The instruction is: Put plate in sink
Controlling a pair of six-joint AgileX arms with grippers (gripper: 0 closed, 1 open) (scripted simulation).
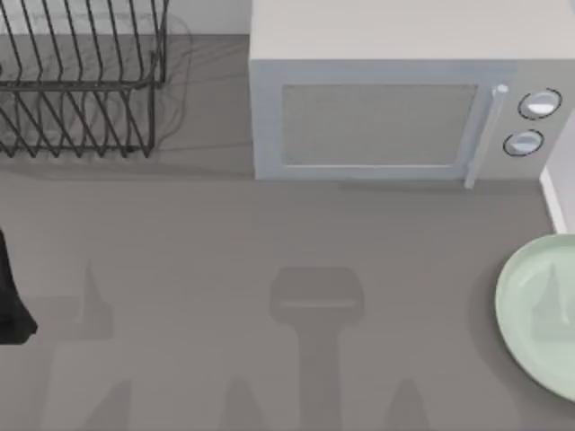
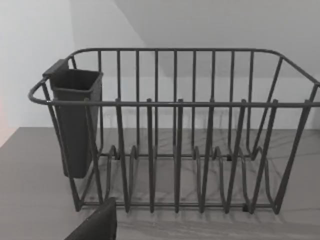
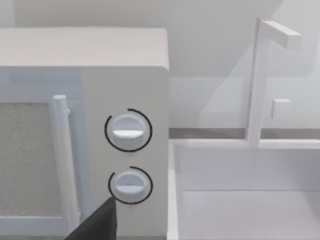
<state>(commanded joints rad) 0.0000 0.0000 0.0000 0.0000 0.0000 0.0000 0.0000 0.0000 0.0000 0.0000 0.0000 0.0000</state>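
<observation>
At the desk's right edge: the round, glossy, pale mint-green plate lies flat on the grey desk, partly cut off by the top view's border.
Behind the plate: the boxy white microwave with a mesh door, an upright bar handle and two round dials stands at the back of the desk.
Far left: the dark wire dish rack sits in the back corner.
Left arm: a black part of it shows at the top view's left edge, well apart from the plate.
Left claw: a dark finger tip juts into the left wrist view; I cannot tell whether the claw is apart or together. Ahead of it stands the rack with a dark cutlery cup hung on one end.
Right claw: one dark finger tip shows, state cannot be told. Ahead of it are the microwave dials and, beside them, the white rectangular sink with its angular white tap.
</observation>
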